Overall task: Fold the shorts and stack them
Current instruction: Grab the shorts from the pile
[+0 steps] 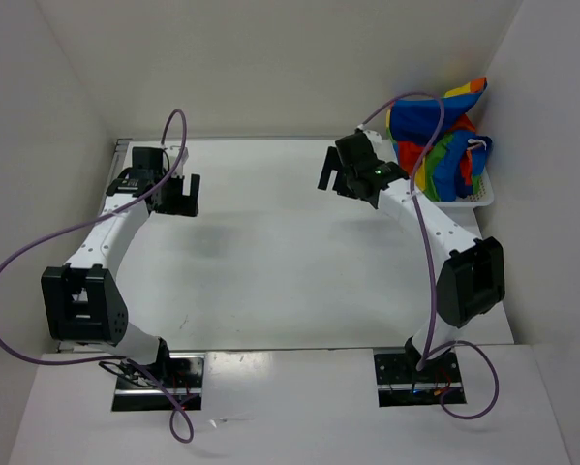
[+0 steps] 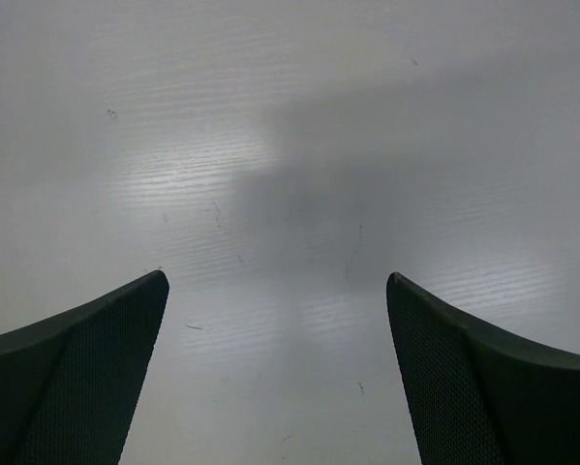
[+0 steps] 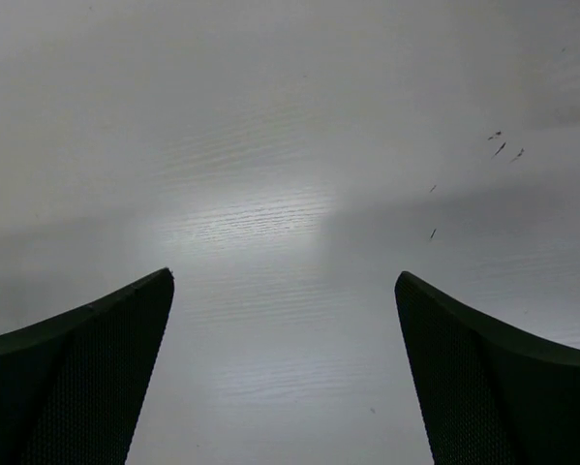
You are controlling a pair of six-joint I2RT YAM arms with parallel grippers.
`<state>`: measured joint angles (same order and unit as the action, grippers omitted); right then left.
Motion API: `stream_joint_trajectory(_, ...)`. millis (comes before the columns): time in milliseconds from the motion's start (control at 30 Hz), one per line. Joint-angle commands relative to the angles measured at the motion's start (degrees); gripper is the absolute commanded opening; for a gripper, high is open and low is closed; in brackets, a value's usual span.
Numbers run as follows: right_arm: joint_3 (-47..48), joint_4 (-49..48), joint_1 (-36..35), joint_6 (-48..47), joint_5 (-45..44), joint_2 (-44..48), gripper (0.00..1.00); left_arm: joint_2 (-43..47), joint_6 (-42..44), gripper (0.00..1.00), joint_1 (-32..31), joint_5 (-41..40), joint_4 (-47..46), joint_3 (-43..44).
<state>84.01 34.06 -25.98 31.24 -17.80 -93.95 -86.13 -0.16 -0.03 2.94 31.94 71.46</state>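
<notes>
The rainbow-striped shorts [image 1: 437, 136] lie in a crumpled heap in a white mesh basket [image 1: 475, 200] at the far right of the table, with a white drawstring showing. My right gripper [image 1: 340, 176] hangs open and empty over the table, just left of the basket. My left gripper [image 1: 178, 196] hangs open and empty over the far left of the table. The left wrist view shows its fingers [image 2: 86, 378] spread wide over bare white table. The right wrist view shows its fingers [image 3: 483, 378] spread the same way. No shorts show in either wrist view.
White walls close in the table on the left, back and right. The basket stands against the right wall. The arm bases [image 1: 159, 373] sit at the near edge. Purple cables [image 1: 178, 121] loop above both arms.
</notes>
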Motion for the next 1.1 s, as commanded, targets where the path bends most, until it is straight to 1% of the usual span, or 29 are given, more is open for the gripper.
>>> stream_joint_trajectory(0, -2.0, 0.3, 0.5, 2.3, -1.8, 4.9, 1.0, 0.4, 0.2, 1.0, -0.1, 2.6, -0.7, 0.0)
stream_joint_trajectory(67, -3.6, -0.2, 1.0, 2.3, -3.5, 6.0, 1.0, 0.4, 0.2, 1.0, -0.1, 2.6, -0.7, 0.0)
stream_joint_trajectory(200, -3.6, -0.2, 1.7, 1.6, -8.1, 8.1, 1.0, 0.4, 0.2, 1.0, -0.1, 3.1, -0.7, -0.5)
stream_joint_trajectory(267, -3.6, 1.0, 3.5, 0.8, -7.3, 8.1, 1.0, 0.4, 0.2, 1.0, -0.1, 3.1, 0.0, -0.5)
stream_joint_trajectory(333, -2.0, 2.1, 7.7, -1.8, -4.6, 7.0, 1.0, -0.1, 0.2, 1.0, -0.1, 3.7, 0.7, -0.5)
stream_joint_trajectory(367, -0.7, 2.1, 9.1, -3.5, -1.3, 6.4, 0.94, -0.1, 0.2, 1.0, -0.1, 3.7, 0.7, -0.5)
stream_joint_trajectory(433, 1.1, 2.8, 12.9, -5.7, -0.4, 4.8, 0.9, -0.1, 0.2, 1.0, -0.1, 4.4, 0.7, -0.5)
stream_joint_trajectory(467, 3.2, 1.4, 14.4, -5.1, 0.8, 4.3, 0.86, -0.1, 0.2, 1.0, -0.1, 4.4, 0.7, -0.5)
stream_joint_trajectory(500, 4.4, 0.6, 15.9, -4.5, 1.5, 3.7, 0.86, -0.6, 0.2, 1.0, -0.1, 4.4, 0.1, -0.5)
stream_joint_trajectory(533, 5.5, -0.3, 18.7, -4.0, 2.1, 2.3, 0.86, -0.6, 0.2, 1.0, -0.1, 5.0, 0.1, -0.5)
stream_joint_trajectory(567, 7.5, -1.1, 19.7, -4.0, 1.5, 1.4, 0.86, -1.2, 0.2, 1.0, -0.1, 5.0, 0.7, 0.0)
stream_joint_trajectory(633, 9.9, -0.5, 22.1, -2.7, -4.1, -0.8, 0.86, -1.2, 0.2, 1.0, -0.1, 5.0, 0.8, 0.6)
stream_joint_trajectory(667, 13.4, 2.6, 23.3, -2.2, -6.3, -3.8, 0.86, -1.2, 0.2, 1.0, -0.1, 5.0, 0.8, 0.6)
stream_joint_trajectory(733, 17.7, 5.6, 27.2, -1.0, -7.4, -7.1, 0.91, -0.5, 0.2, 1.0, -0.1, 5.0, 0.8, 0.6)
stream_joint_trajectory(767, 18.7, 6.6, 28.2, -1.0, -7.9, -10.0, 0.91, 0.0, 0.2, 1.0, -0.1, 5.0, 0.8, 0.6)
stream_joint_trajectory(900, 21.5, 8.7, 30.3, 1.0, -13.0, -15.3, 0.91, 0.0, 0.2, 1.0, -0.1, 4.4, 1.3, 0.0)
stream_joint_trajectory(1067, 21.5, 8.1, 35.4, 2.9, -12.4, -18.7, 0.83, 0.5, 0.2, 1.0, -0.1, 3.9, 2.9, 0.0)
